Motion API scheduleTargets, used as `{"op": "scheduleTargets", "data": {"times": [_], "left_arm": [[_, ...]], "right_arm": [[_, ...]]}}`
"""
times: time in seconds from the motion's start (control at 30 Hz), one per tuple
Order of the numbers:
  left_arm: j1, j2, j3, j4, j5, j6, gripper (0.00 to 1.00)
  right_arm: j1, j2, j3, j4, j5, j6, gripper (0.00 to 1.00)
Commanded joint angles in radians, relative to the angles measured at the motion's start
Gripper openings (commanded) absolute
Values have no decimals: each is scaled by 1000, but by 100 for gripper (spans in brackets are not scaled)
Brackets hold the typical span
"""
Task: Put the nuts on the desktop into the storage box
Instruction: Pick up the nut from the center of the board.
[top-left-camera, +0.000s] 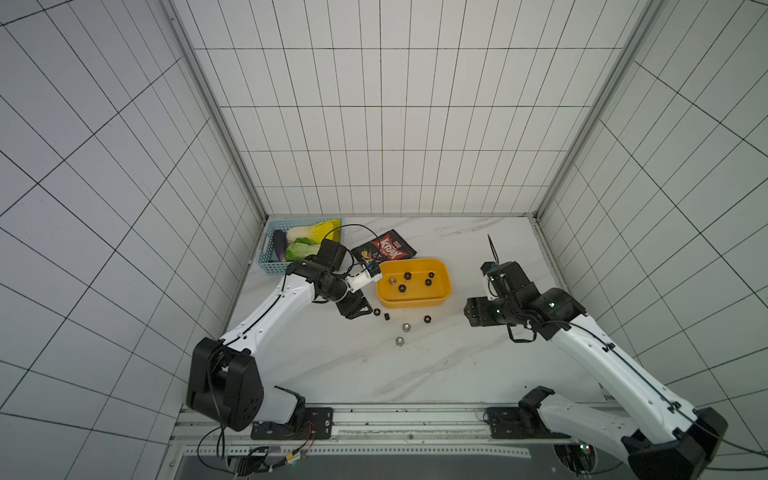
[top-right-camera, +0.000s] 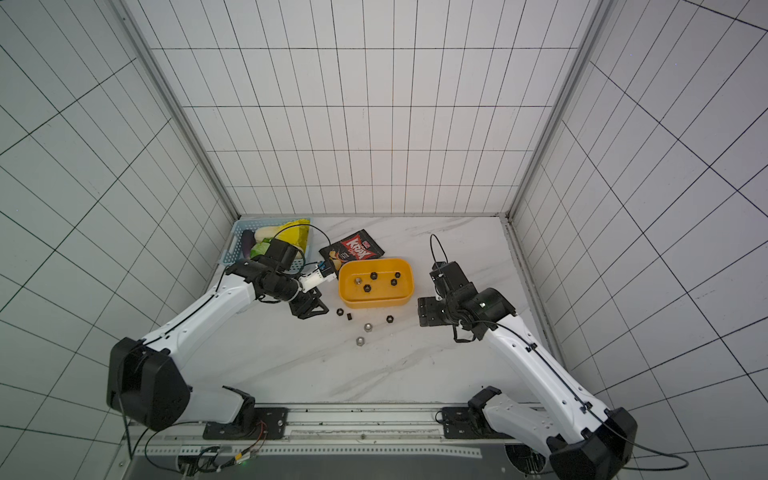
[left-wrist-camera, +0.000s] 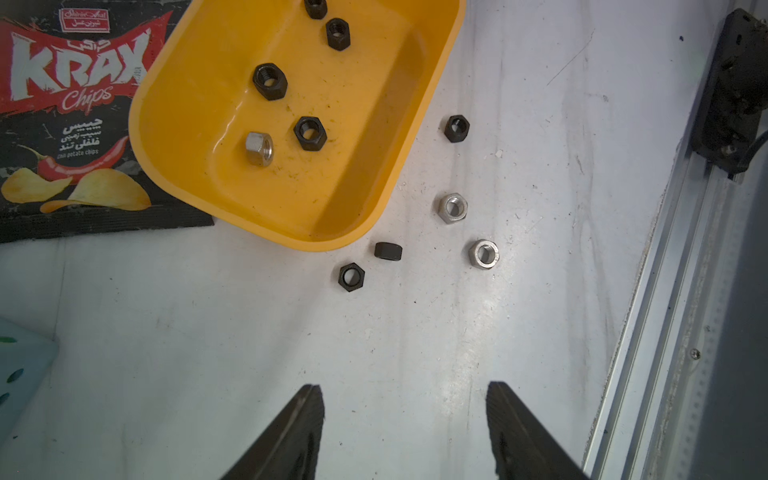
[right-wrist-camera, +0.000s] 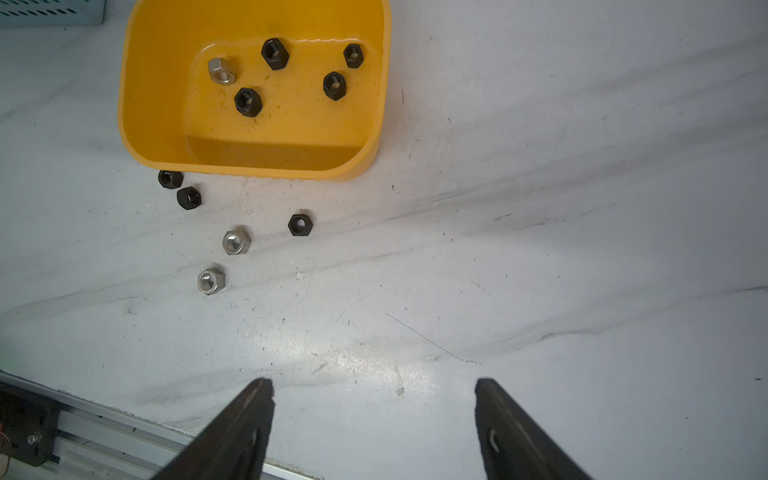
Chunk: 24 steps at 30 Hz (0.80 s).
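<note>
Starting at the far left, a light blue basket (top-left-camera: 270, 268) of vegetables (top-left-camera: 301, 249) sits in the corner of the white desktop (top-left-camera: 374, 374). The left gripper (top-left-camera: 356, 311) hangs well above the desktop just left of the storage box (top-left-camera: 411, 301), off its near-left corner. In the left wrist view its jaws stand apart with only bare tabletop between them, released and grasping nothing. Beyond it, a black and red Krax chips bag (top-left-camera: 384, 248) lies flat beside the box's far-left rim.

The yellow box holds 5 nuts: 1 boxed silver nut (top-left-camera: 392, 281) at the left and 4 boxed black nuts (top-left-camera: 407, 275) spread to its right.

Another 5 nuts lie on the desktop just near of the box's near wall. From the left they are:
- a flat black nut (top-left-camera: 377, 311)
- an edge-on black nut (top-left-camera: 386, 317) just beside it
- a nearer silver nut (top-left-camera: 400, 341)
- a farther silver nut (top-left-camera: 406, 327)
- a rightmost black nut (top-left-camera: 427, 319)

The right gripper (top-left-camera: 473, 316) is right of the box and apart from it, over bare desktop. Its jaws are spread wide and grasp nothing.
</note>
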Motion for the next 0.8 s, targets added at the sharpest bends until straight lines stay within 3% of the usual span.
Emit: {"op": "scheduleTargets", "data": {"times": [0.0, 0.77], "left_arm": [[-7, 30, 29, 55, -34, -25, 66], [14, 57, -78, 276, -24, 53, 66]], "right_arm": [[14, -46, -65, -38, -34, 39, 80], [131, -119, -198, -27, -100, 177, 85]]}}
